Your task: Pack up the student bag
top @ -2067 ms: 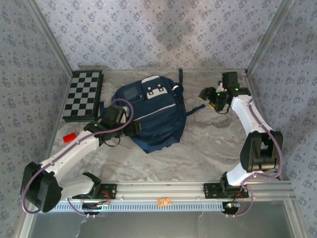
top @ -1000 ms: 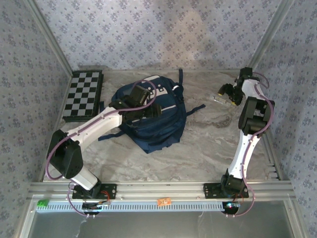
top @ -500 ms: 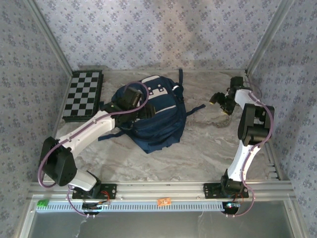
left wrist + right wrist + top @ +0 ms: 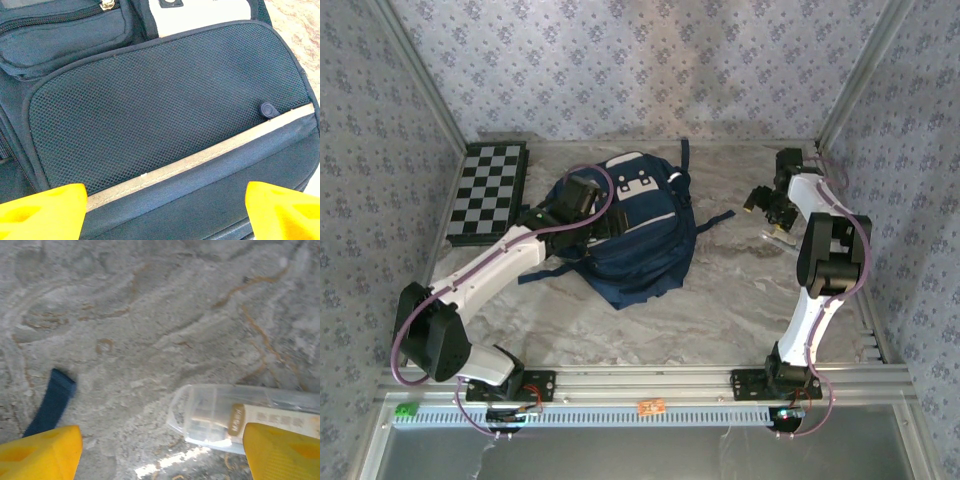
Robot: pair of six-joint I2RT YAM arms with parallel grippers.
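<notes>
The left gripper (image 4: 162, 216) is seen with its two yellow fingers (image 4: 42, 210) spread wide apart, and nothing is held between them. It is poised low over the front of the student bag (image 4: 642, 238), a large navy blue fabric backpack with white patches. In the left wrist view, the space between the fingers is taken up by a dark mesh front pocket (image 4: 165, 100), which is bordered below by a pale grey stripe (image 4: 200, 157). A small dark round tab (image 4: 268, 109) is seen at the stripe's right end. Beyond the mesh, a zipped navy pocket (image 4: 65, 40) and part of a white patch (image 4: 202, 15) can be made out.

The right gripper (image 4: 161, 452) is likewise held open, its yellow fingertips (image 4: 40, 450) well apart and closed on nothing. It is pointed down at the grey marbled table (image 4: 720, 300). A clear plastic case with a brown and white label (image 4: 240, 417) is laid flat on the table just ahead of the right-hand fingertip; whether it is touched cannot be told. The end of a navy blue strap (image 4: 52, 401) is seen near the other fingertip.

From above, the backpack is found lying flat at the middle of the table toward the back wall. A black and white chequered board (image 4: 488, 192) is placed at its left, against the side wall.
</notes>
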